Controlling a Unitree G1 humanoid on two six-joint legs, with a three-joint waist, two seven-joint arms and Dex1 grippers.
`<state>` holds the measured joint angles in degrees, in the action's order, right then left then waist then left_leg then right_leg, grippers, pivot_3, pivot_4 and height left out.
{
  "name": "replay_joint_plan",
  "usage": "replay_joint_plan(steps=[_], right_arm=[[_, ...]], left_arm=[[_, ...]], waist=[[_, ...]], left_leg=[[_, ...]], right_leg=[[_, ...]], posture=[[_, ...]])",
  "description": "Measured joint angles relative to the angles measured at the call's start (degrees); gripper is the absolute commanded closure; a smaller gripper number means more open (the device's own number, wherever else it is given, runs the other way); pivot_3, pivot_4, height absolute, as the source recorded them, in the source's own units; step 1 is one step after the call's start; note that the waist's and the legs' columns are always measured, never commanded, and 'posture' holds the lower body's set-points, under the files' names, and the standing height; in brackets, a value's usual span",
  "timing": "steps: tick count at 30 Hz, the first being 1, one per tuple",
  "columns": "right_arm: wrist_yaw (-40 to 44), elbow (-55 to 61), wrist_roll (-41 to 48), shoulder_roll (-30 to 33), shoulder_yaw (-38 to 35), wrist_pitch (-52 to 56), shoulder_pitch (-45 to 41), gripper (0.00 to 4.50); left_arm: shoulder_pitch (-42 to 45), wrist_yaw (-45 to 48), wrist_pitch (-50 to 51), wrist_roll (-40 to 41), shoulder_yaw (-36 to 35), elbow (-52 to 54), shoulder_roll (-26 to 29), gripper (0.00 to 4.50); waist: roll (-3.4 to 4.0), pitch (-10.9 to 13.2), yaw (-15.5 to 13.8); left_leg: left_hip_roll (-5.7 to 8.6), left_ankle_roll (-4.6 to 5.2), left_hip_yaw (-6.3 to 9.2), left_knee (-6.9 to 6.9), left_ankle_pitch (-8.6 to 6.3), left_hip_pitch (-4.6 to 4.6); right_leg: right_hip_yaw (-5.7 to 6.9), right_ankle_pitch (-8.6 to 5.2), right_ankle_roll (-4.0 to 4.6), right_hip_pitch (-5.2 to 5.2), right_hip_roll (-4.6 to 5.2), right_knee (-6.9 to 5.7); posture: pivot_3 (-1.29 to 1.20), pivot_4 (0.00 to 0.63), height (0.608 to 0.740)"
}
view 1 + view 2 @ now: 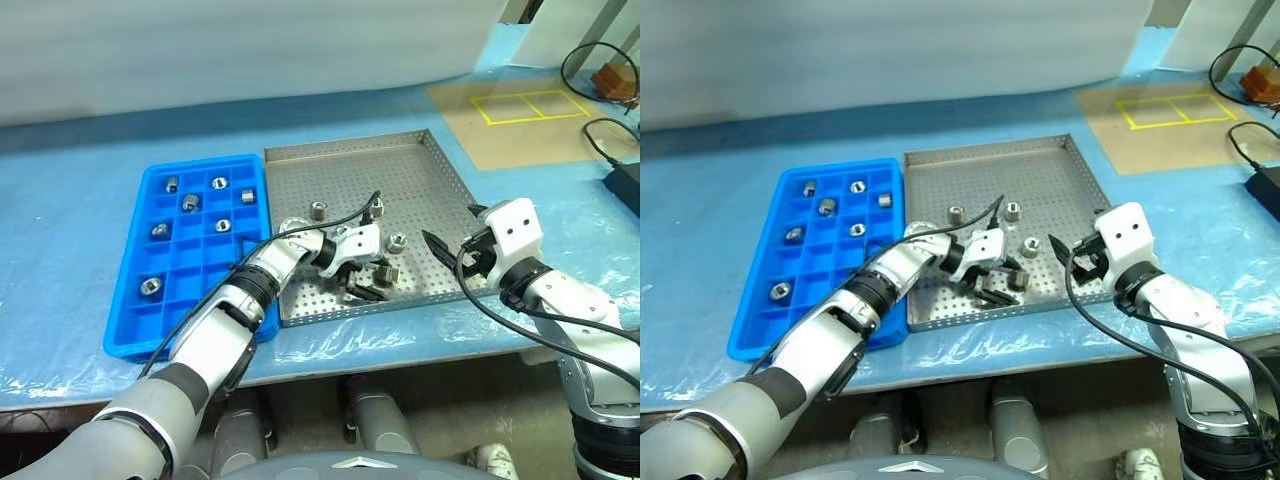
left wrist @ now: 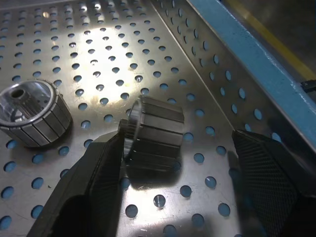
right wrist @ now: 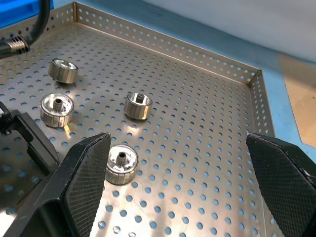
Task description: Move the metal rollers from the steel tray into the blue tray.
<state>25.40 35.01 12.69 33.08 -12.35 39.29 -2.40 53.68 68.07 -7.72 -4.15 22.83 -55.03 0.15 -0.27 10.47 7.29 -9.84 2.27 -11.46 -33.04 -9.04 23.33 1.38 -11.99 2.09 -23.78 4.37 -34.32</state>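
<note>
Metal rollers (image 1: pixel 318 210) sit in both trays; both grippers' fingers (image 2: pixel 94 182) spread, empty.

The left arm reaches forward and across toward the right, its wrist bent so the left gripper (image 1: pixel 368 290) tilts downward, black fingers (image 2: pixel 94 187) spread apart. The right arm, bent at the elbow, holds the right gripper (image 1: pixel 452 256) roughly level, its jaws wide.

Shiny silver ribbed metal rollers (image 3: pixel 138 105) on the dotted silver steel tray (image 1: pixel 400 170), beside the bright blue tray (image 1: pixel 140 325)
</note>
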Motion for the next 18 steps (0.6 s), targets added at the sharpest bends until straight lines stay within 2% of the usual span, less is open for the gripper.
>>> replay_joint_plan(steps=[5, 9, 15, 18], right_arm=[[-0.2, 0.0, -0.2, 0.3, -0.4, 0.1, 1.2, 0.00], [-0.6, 0.0, -0.2, 0.3, -0.4, 0.1, 1.4, 0.00], [-1.2, 0.1, -0.7, 0.3, -0.1, 0.1, 2.2, 0.00], [-1.6, 0.1, -1.3, 0.3, 0.7, 0.0, 2.2, 0.00]], left_arm=[[1.5, -3.7, -0.8, -0.9, -0.9, -4.9, -2.5, 0.82], [1.8, -5.2, -1.5, -1.2, -1.3, -6.4, -3.1, 0.82], [2.5, -8.0, -1.9, -1.8, -2.5, -8.0, -3.9, 0.82], [2.7, -9.1, -2.5, -2.1, -3.0, -8.6, -3.9, 1.44]], waist=[[0.02, 0.0, 0.4], [0.11, -0.1, 1.1], [0.14, -0.1, 2.1], [0.14, -0.1, 2.9]], left_leg=[[0.00, 0.05, 0.03, 0.00, -0.03, 0.01], [0.01, 0.24, 0.10, 0.03, -0.15, -0.09], [0.25, 0.57, 0.06, -0.02, -0.36, -0.03], [0.33, 0.64, 0.06, -0.03, -0.40, 0.00]], right_leg=[[0.03, 0.01, -0.03, 0.08, 0.00, 0.15], [0.15, 0.10, -0.17, 0.51, 0.01, 0.66], [0.14, 0.10, -0.15, 0.62, 0.25, 0.92], [0.15, 0.10, -0.15, 0.62, 0.34, 0.93]], posture=[[-0.63, 0.150, 0.740], [-0.63, 0.150, 0.740], [-0.63, 0.150, 0.740], [-0.63, 0.150, 0.740]])
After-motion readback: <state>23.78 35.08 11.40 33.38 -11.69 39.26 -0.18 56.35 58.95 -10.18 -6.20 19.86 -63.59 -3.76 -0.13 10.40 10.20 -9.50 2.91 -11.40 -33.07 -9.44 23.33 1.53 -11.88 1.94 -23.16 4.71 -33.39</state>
